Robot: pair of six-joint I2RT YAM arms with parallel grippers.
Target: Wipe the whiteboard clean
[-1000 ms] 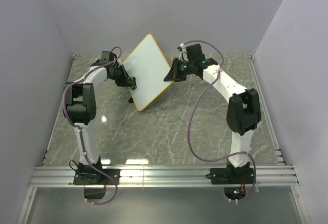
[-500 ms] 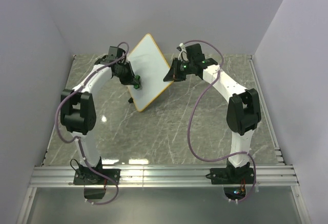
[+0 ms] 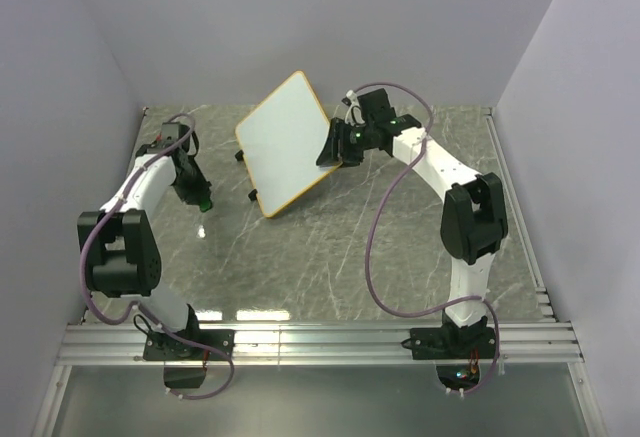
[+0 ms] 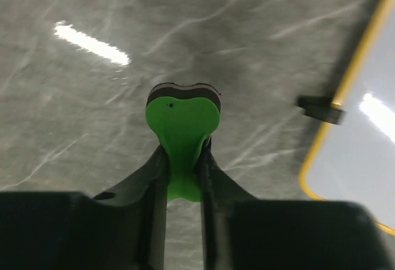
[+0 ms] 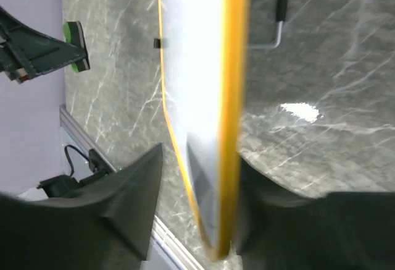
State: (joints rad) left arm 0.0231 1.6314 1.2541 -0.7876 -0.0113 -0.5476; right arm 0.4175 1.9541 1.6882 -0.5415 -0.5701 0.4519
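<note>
The whiteboard [image 3: 283, 142] stands tilted at the back of the marble table, its white face blank inside an orange frame. My left gripper [image 3: 203, 202] is well to the left of it, low over the table. Its jaws [image 4: 183, 152] are shut on a green eraser [image 4: 183, 118], and the whiteboard's corner [image 4: 364, 140] shows at the right of that view. My right gripper [image 3: 333, 149] is at the board's right edge. In the right wrist view the whiteboard's edge [image 5: 197, 84] runs between the open jaws [image 5: 200, 156], with a gap to the left finger [image 5: 133, 189].
Black feet [image 4: 319, 109] stick out from the board's left edge, and a wire leg [image 5: 281, 16] shows behind it. Grey walls close in the table at the left, back and right. An aluminium rail [image 3: 320, 342] runs along the near edge by the arm bases.
My left arm has swung off the board's face to the left and down, still carrying the eraser. My right gripper's jaws have opened off the board's edge, and the board has shifted slightly.
</note>
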